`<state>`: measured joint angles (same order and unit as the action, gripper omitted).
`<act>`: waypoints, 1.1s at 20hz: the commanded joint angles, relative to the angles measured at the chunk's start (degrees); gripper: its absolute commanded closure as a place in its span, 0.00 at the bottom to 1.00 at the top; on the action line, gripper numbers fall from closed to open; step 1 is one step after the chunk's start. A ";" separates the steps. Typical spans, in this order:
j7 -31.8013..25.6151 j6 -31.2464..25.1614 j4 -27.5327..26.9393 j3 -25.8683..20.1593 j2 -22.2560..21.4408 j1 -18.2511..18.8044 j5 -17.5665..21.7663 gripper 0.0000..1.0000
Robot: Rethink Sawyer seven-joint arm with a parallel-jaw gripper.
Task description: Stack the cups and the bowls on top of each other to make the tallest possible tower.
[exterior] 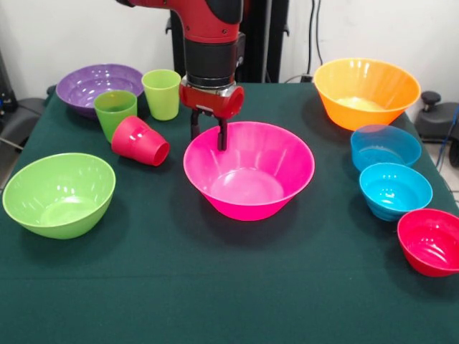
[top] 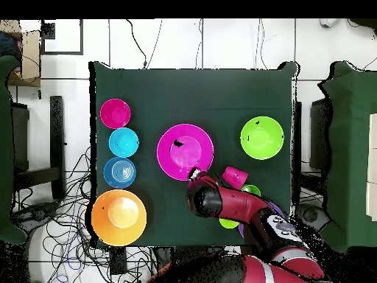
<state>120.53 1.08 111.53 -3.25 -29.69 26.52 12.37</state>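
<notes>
The large pink bowl [exterior: 249, 172] [top: 185, 152] stands mid-table. My gripper [exterior: 209, 140] [top: 194, 175] hangs over its far rim, open, one finger outside the rim and one inside; it holds nothing. To the left a red cup [exterior: 140, 141] [top: 235, 177] lies on its side, with a green cup [exterior: 115, 112] and a lime cup [exterior: 162, 93] upright behind it. A purple bowl [exterior: 97, 86] sits at the far left and a lime-green bowl [exterior: 59, 193] [top: 262, 137] at the near left. On the right are an orange bowl [exterior: 366, 92] [top: 118, 217], then blue [exterior: 385, 147], turquoise [exterior: 395, 190] and red [exterior: 432, 241] small bowls.
Everything rests on a dark green tablecloth [exterior: 215, 287]. The three small bowls form a row along the right edge. In the overhead view the arm covers the purple bowl and most of the two green cups. Cables lie on the floor around the table.
</notes>
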 commanded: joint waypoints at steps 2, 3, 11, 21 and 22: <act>4.50 3.80 -0.59 -2.68 2.71 -0.23 3.31 0.00; 4.59 4.33 -0.79 -2.69 3.24 -0.25 3.33 0.00; 3.58 4.14 -1.06 -2.65 3.30 -0.12 3.87 0.00; 3.99 4.39 -0.49 -2.68 2.96 0.01 3.84 1.00; 4.02 4.51 -0.43 -2.68 2.99 0.03 3.85 1.00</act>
<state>120.54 4.95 111.53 -3.44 -29.21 26.54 13.14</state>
